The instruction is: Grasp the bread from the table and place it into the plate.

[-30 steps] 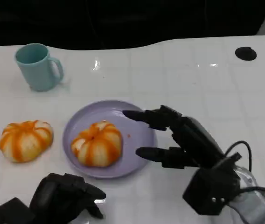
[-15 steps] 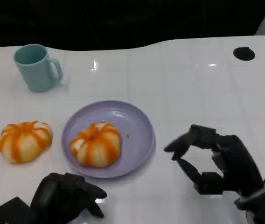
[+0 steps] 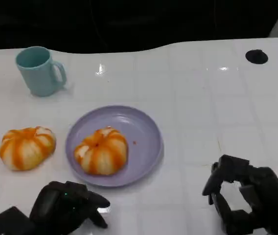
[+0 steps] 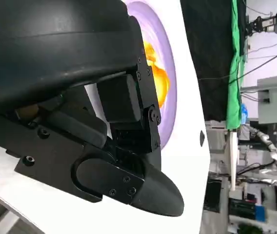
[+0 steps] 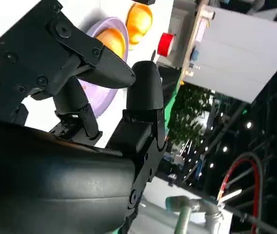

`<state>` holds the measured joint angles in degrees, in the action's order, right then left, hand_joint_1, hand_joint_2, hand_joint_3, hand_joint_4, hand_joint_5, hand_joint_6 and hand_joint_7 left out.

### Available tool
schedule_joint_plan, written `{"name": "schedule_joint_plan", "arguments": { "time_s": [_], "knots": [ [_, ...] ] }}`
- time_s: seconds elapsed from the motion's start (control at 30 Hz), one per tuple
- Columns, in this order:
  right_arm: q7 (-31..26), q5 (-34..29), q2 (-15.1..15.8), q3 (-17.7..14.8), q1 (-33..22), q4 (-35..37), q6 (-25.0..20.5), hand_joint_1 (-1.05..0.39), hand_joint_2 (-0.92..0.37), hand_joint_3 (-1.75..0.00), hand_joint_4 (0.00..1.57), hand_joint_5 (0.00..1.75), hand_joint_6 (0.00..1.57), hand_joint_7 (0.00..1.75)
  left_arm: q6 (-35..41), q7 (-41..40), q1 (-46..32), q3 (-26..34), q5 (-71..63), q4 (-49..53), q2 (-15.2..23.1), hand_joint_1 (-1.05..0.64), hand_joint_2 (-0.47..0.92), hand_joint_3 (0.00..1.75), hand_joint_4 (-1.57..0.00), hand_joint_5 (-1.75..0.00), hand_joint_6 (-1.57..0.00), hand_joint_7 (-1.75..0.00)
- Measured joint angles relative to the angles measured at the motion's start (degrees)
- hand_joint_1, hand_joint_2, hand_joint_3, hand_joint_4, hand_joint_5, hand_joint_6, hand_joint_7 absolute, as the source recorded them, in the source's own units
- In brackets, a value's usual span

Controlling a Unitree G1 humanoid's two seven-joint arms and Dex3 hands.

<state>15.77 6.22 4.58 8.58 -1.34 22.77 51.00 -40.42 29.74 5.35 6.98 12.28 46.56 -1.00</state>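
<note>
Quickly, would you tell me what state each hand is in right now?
Left hand: fingers curled in, holding nothing.
Right hand: closed, fingers together, holding nothing.

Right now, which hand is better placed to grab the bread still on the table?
Probably the left hand: it rests just below the bread on the table. The right hand sits to the right of the plate.

Teal mug (image 3: 38, 70), upright on white table (image 3: 202, 98)

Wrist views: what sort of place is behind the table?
Probably a robotics lab or workshop: a green curtain, hanging cables and a red emergency-stop button stand beyond the white table.
</note>
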Motion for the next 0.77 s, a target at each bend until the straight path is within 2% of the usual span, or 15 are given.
{"name": "schedule_joint_plan", "arguments": {
  "time_s": [0.23, 0.77],
  "knots": [
    [0.94, 0.75, -1.35, -0.66, -2.76, -1.11, -0.07, -0.24, -0.33, -1.37, 0.84, 1.75, 0.75, 1.52, 0.0, 0.44, -0.03, 0.08, 0.29, 0.01, 0.34, -1.05, 0.91, 0.0, -1.4, -0.84, -1.57, -0.22],
    [1.7, -0.94, -1.5, -2.68, -1.14, 3.95, 3.58, -0.25, -0.35, -1.36, 0.84, 1.75, 0.77, 1.5, 0.0, 1.28, -0.08, 0.73, 0.51, 0.03, 0.83, -1.05, 0.91, 0.0, -1.4, -0.83, -1.57, -0.22]
  ]
}}
